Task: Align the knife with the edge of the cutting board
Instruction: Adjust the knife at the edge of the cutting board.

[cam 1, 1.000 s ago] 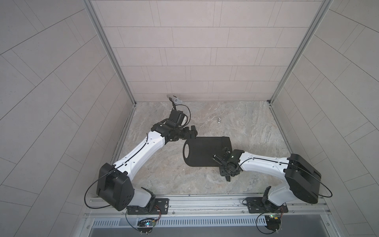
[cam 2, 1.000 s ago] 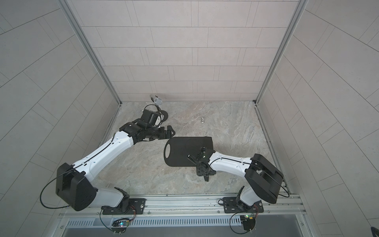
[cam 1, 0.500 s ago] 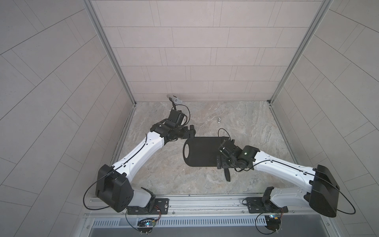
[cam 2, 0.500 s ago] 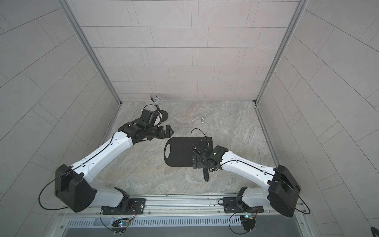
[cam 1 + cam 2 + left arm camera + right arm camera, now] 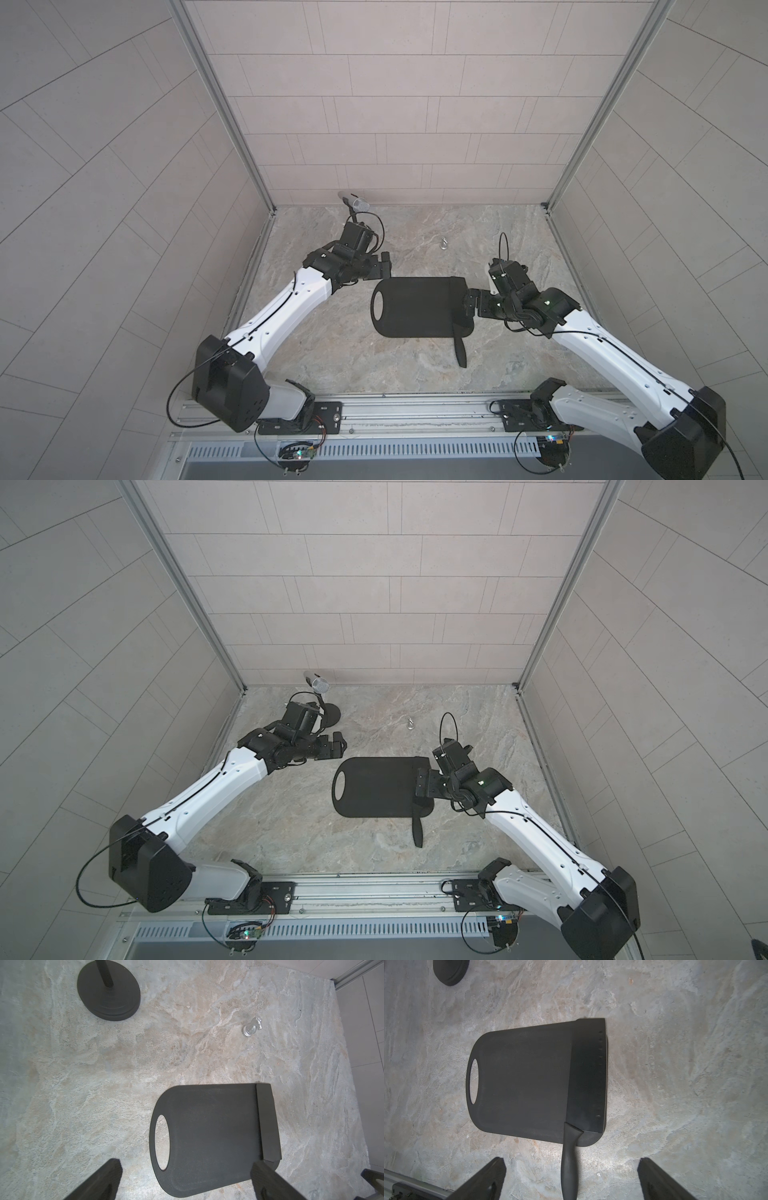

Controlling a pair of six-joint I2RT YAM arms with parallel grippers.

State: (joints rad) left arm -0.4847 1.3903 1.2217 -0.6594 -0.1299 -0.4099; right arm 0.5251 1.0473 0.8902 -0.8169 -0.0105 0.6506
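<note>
Overhead, two white-and-black robot arms reach in from the near rail over a grey marbled stone table (image 5: 332, 365). The right arm stretches forward and bends inward. Its right hand (image 5: 469, 303) is at the right end of a flat matte black rectangular cutting board (image 5: 525, 1080), raised above it. In the right wrist view its two fingers (image 5: 483, 1180) are spread wide, with nothing between them but the scene below. The left arm reaches diagonally toward the table's far left. Its left hand (image 5: 383, 266) sits near the board's far left corner, apart from it. Its fingers (image 5: 104, 1178) are also spread wide and hold nothing.

The board lies near the middle of the table with its long axis running left to right and its oval handle hole toward the left arm. An all-black knife with a wide squared-tip blade (image 5: 587, 1076) lies flat on the board, along the short edge opposite the hole. Its long axis runs near to far, parallel to that edge. The squared tip reaches the board's far long edge, and the narrow handle sticks out past the near long edge onto the table, pointing toward the robot's base.
</note>
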